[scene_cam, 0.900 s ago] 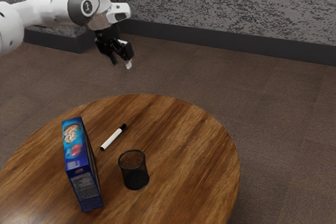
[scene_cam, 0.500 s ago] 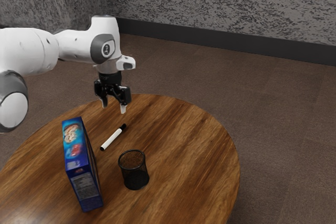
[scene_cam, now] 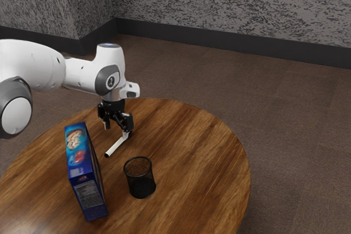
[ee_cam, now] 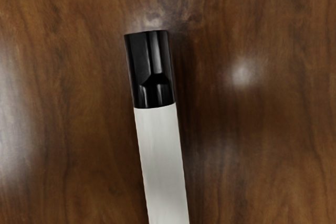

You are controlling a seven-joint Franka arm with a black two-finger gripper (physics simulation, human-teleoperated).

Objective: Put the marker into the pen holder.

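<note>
The exterior view crops the table (scene_cam: 197,173), the wrist view the marker (ee_cam: 161,166).

White marker (scene_cam: 115,146), black-capped, lying on the table (scene_cam: 197,163), black mesh pen holder (scene_cam: 140,180) upright nearby

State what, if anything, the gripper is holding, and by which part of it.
Nothing is held: the gripper is open, and the marker lies on the table.

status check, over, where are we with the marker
End effector open, low by marker. Marker on table, outside pen holder. Blue box nearby, likely not in the way.
</note>
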